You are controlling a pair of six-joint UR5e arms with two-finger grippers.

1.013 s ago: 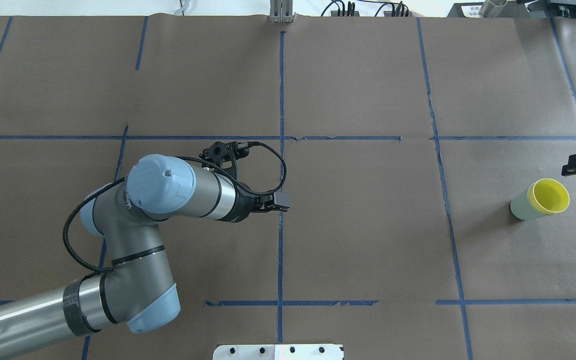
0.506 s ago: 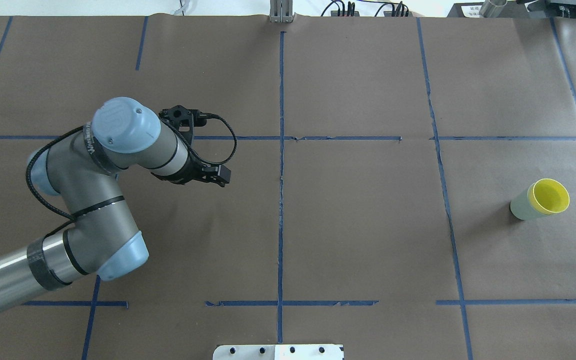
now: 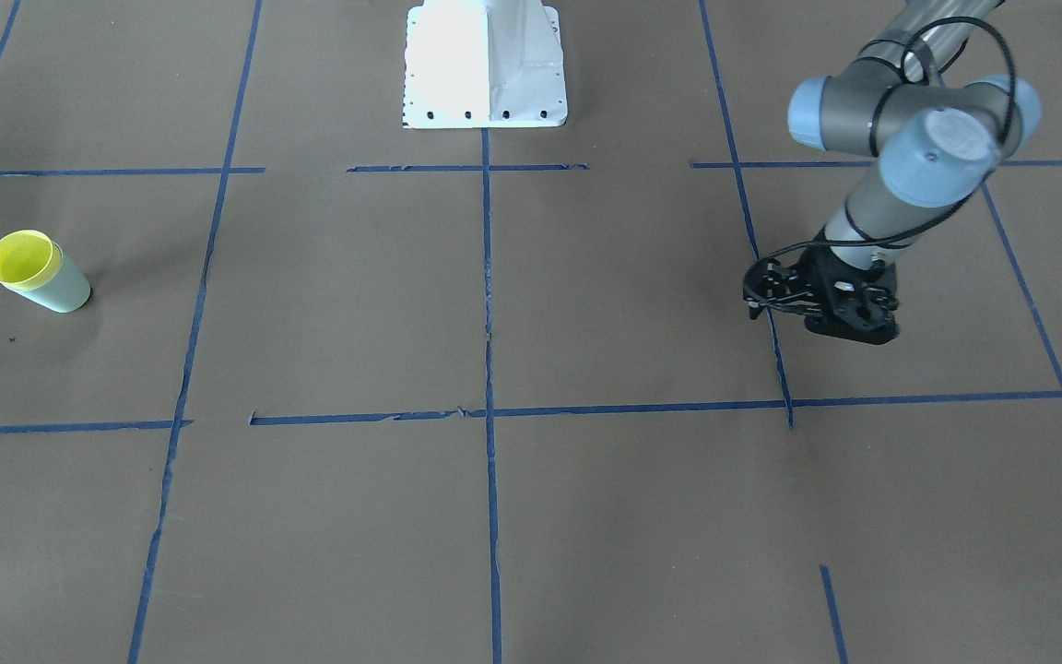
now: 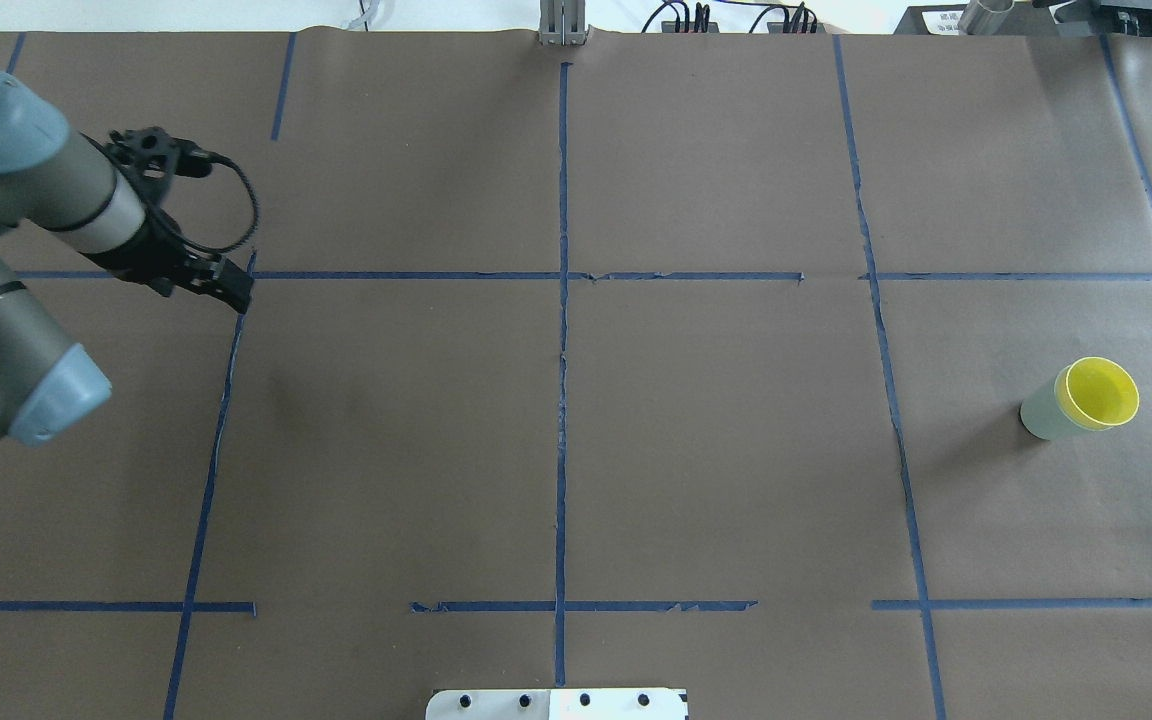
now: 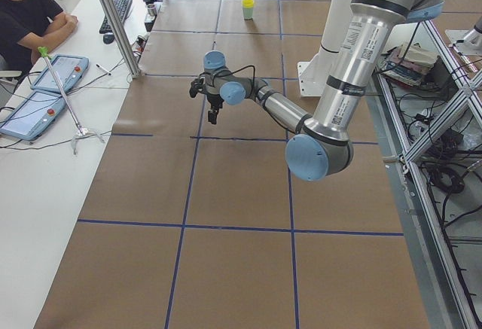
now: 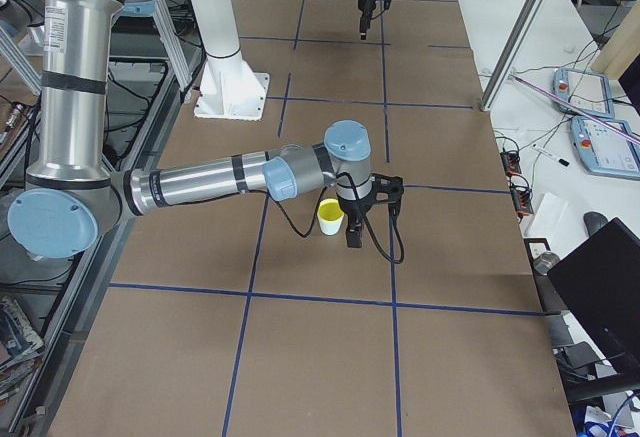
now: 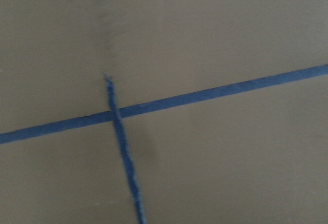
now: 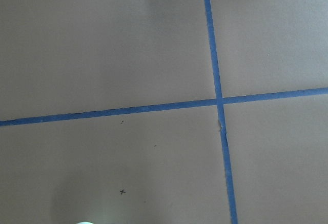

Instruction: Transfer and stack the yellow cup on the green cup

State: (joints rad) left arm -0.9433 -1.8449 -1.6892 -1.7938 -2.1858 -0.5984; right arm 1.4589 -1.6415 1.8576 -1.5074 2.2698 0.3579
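The yellow cup (image 4: 1098,390) sits inside the green cup (image 4: 1038,416). The two cups stand upright together on the brown table (image 4: 716,470), far over on the robot's right side. Nothing touches them. The right gripper (image 6: 353,235) hangs near the cups but apart from them. It holds nothing, and I cannot tell if its fingers are spread or pressed together. The left gripper (image 4: 234,293) is well away, on the robot's left side of the table. It points down over a spot where two blue tape lines (image 7: 154,103) cross. It holds nothing too, and I cannot tell if its fingers are spread or pressed together
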